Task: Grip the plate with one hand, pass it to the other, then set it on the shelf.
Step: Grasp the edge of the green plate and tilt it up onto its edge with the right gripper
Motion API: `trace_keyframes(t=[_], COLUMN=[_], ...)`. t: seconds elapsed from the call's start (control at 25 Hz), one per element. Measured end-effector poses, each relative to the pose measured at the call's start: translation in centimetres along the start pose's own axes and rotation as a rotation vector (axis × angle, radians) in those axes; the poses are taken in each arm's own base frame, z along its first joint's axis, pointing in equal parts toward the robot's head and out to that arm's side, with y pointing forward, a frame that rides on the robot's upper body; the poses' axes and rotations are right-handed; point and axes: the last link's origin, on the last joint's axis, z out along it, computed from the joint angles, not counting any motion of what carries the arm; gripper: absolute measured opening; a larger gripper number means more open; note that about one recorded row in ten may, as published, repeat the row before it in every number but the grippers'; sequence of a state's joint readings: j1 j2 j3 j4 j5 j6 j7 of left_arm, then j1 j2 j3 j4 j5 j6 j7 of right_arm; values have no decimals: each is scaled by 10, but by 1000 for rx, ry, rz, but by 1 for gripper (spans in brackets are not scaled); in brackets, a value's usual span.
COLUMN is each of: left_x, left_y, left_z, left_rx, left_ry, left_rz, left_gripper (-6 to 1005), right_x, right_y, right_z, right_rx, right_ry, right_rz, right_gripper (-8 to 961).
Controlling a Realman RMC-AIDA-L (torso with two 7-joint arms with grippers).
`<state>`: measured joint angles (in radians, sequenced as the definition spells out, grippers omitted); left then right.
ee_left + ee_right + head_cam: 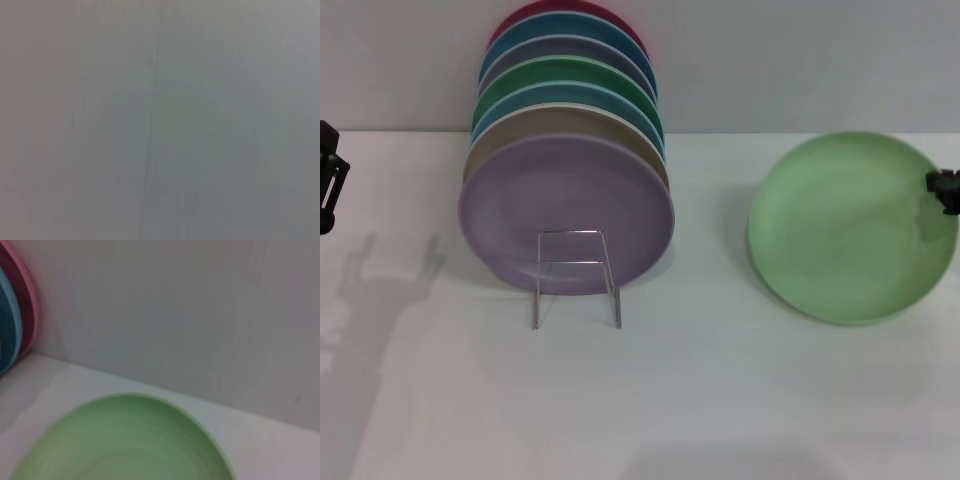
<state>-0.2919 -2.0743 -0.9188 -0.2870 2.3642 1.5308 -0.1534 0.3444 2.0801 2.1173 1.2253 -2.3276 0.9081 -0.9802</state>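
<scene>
Only the grip looks done so far — the plate (845, 225) lies on the white table (720, 400), well to the right of the rack (575, 275), with the right gripper holding it. The right gripper (945, 190) sits at the plate's far right rim, only a sliver of it showing, its jaws closed on the plate. The left gripper (328, 175) waits at the left edge of the table, its jaws open. Lifting, handing over and racking all remain. The plate is round, shallow, a pale matte mint green — the rack already holds a row of coloured plates, a lilac plate (565, 215) in front.
</scene>
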Motion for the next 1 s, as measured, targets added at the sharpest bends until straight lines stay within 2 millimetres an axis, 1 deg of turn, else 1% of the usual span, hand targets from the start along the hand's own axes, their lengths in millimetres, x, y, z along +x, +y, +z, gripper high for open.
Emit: trace_keyframes(t=[0.24, 0.48, 0.56, 0.6, 0.64, 0.72, 0.8, 1.0], left_x=[0, 0, 0, 0, 0, 0, 0, 0], left_y=[0, 1, 2, 2, 3, 3, 3, 3], left_z=[0, 0, 0, 0, 0, 0, 1, 0], left_rx=[0, -3, -12, -12, -14, -16, -17, -17], left_ry=[0, 1, -2, -2, -2, -1, 1, 1], left_rz=[0, -2, -4, -4, -4, -5, -6, -5], left_gripper=[792, 792, 792, 792, 791, 791, 791, 791], right_x=[0, 3, 3, 3, 3, 3, -2, -6], right_y=[-3, -2, 3, 3, 6, 7, 15, 22], right_z=[-7, -8, -6, -6, -5, -5, -5, -7], right_rx=[13, 44, 73, 73, 101, 113, 154, 181], right_ry=[-97, -142, -148, -148, -157, -163, -189, -218], right_rz=[-51, -98, -172, -172, -225, -245, -328, -390], right_gripper=[23, 22, 22, 22, 22, 23, 23, 23])
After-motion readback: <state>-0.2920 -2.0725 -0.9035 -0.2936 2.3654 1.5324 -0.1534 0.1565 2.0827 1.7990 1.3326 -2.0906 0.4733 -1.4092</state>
